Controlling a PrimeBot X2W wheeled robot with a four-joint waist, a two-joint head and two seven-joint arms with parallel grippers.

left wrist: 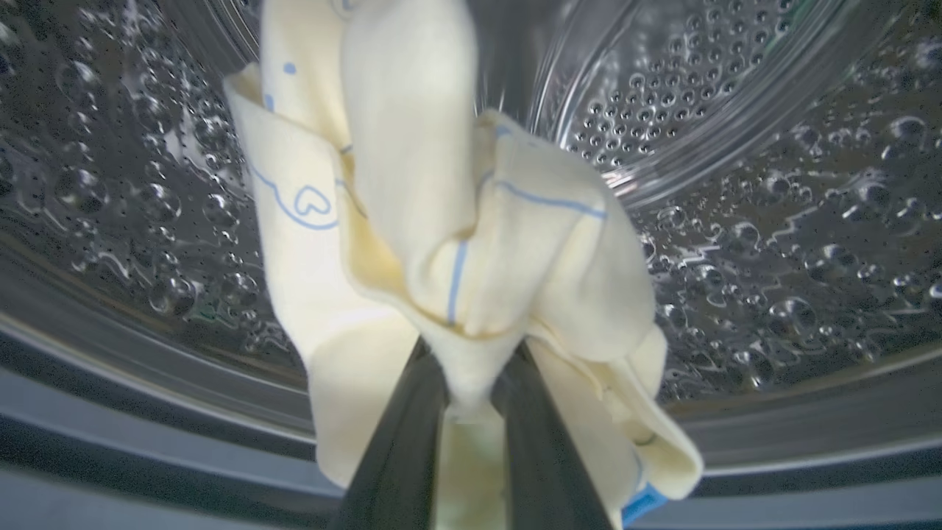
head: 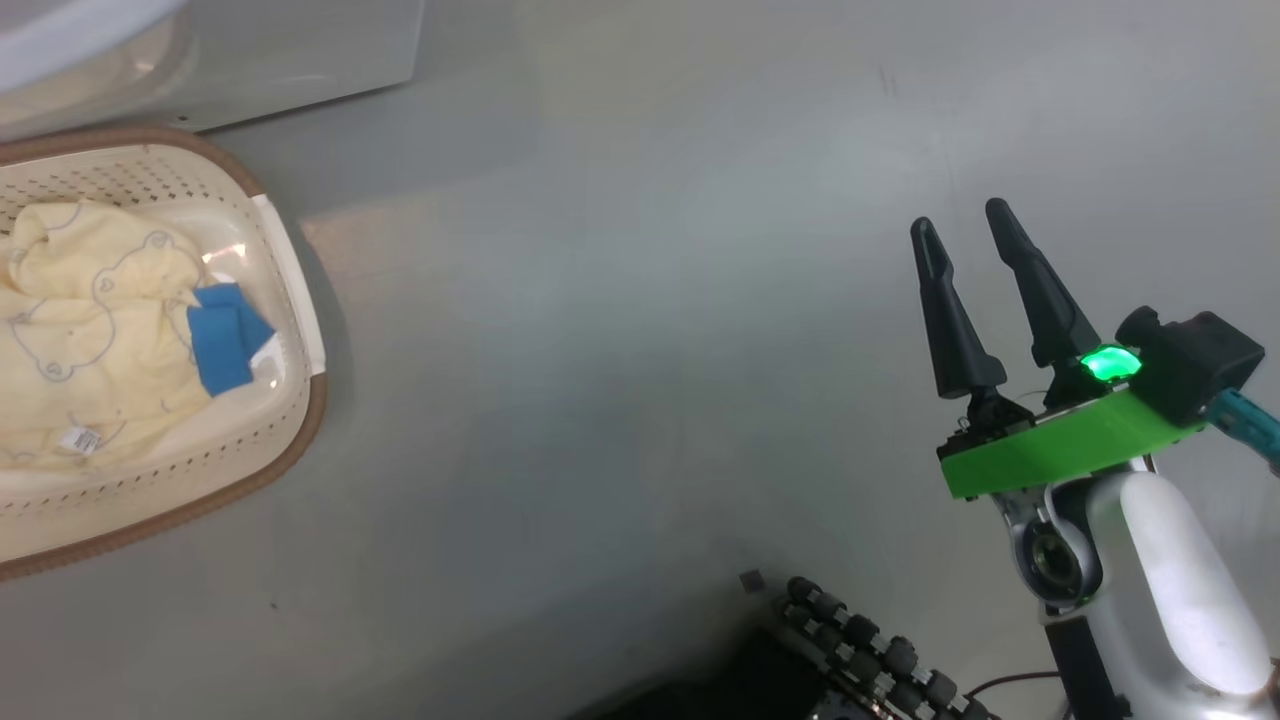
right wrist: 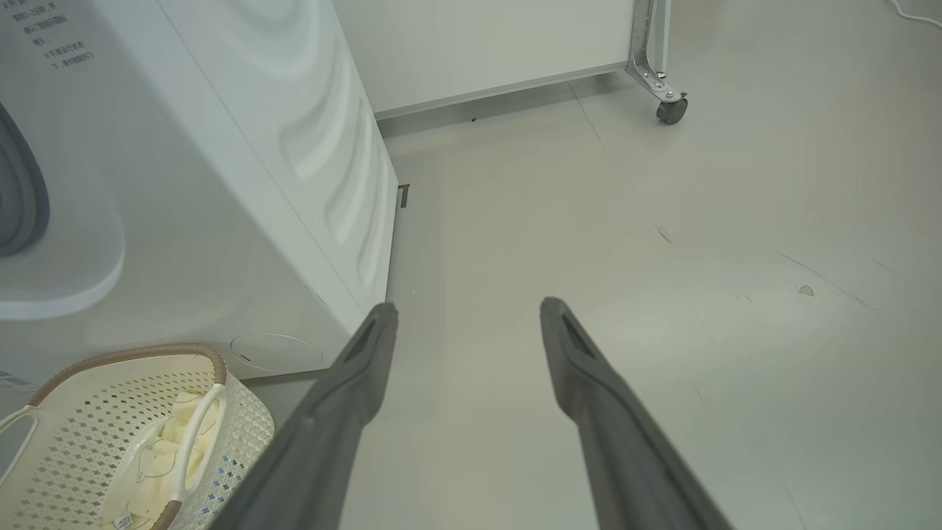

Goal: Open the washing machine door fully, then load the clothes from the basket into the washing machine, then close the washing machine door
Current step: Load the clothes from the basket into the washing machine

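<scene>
In the left wrist view my left gripper (left wrist: 469,361) is shut on a pale yellow garment (left wrist: 441,221) with blue outlines, which hangs inside the perforated steel drum (left wrist: 773,243) of the washing machine (right wrist: 221,184). The grey gasket (left wrist: 147,434) runs below it. The cream basket (head: 290,300) sits on the floor at the left of the head view, holding more pale yellow clothes (head: 90,330) and a blue cloth piece (head: 228,335). My right gripper (head: 965,222) stands open over bare floor at the right, holding nothing. The basket (right wrist: 88,419) lies left of its fingers. The washing machine door shows at the left edge of the right wrist view.
The washer's white corner (head: 250,60) stands just behind the basket. A white panel on a caster wheel (right wrist: 671,110) stands at the back of the right wrist view. My own wheeled base (head: 870,660) shows at the bottom of the head view.
</scene>
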